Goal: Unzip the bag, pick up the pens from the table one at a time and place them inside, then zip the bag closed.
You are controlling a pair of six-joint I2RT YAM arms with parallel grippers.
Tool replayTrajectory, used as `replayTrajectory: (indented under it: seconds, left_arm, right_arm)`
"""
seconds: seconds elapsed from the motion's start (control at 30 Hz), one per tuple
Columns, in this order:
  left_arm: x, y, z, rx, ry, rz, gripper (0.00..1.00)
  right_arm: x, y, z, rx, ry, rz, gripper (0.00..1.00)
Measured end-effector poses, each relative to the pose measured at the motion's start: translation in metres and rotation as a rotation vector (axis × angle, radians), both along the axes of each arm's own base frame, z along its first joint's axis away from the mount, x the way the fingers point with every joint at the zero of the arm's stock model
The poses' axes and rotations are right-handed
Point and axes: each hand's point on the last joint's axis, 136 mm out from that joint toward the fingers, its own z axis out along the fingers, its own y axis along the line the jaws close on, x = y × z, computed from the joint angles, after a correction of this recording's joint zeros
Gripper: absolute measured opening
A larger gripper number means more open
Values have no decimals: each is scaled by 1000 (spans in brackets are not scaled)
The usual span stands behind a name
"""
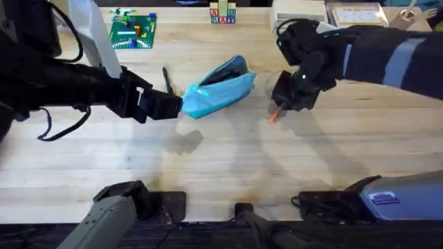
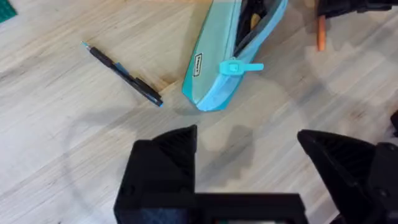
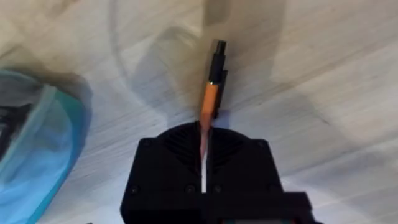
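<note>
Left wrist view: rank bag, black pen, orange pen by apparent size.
1. The bag, largest, though cut off by the frame edge.
2. The black pen.
3. The orange pen, partly hidden by the right tool, so its full size is unsure.

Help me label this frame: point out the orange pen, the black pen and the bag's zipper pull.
orange pen (image 3: 211,99), right wrist view, orange barrel.
black pen (image 2: 121,73), left wrist view, mid-barrel.
zipper pull (image 2: 241,67), left wrist view, tab.

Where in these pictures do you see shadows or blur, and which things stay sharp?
Overhead: soft arm shadows fall on the table in front of the bag, and the arm bases at the near edge look blurred. Left wrist: the black pen and the bag's zipper pull are sharp. Right wrist: the orange pen is clear, with rounded shadows on the wood around it; the bag's edge is soft.
</note>
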Motion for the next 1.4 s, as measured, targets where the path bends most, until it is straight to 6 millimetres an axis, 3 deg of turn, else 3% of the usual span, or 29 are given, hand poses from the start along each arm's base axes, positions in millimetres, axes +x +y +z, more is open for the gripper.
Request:
replayTrajectory:
  seconds: [0.1, 0.37, 0.47, 0.97, 1.4]
  left_arm:
    - [0, 0, 0, 0, 0, 0, 996]
    - [0, 0, 0, 3, 0, 1, 995]
    - [0, 1, -1, 9, 2, 4, 995]
    - [0, 3, -2, 16, 3, 7, 995]
    - [0, 3, -2, 16, 3, 7, 995]
  right_arm:
    - [13, 6, 16, 9, -47, 53, 31]
    - [51, 23, 98, 35, -280, 245, 31]
    - [58, 26, 117, 11, -330, 342, 31]
    - [60, 27, 153, -180, -413, 802, 32]
    - [57, 36, 155, -404, -405, 1307, 32]
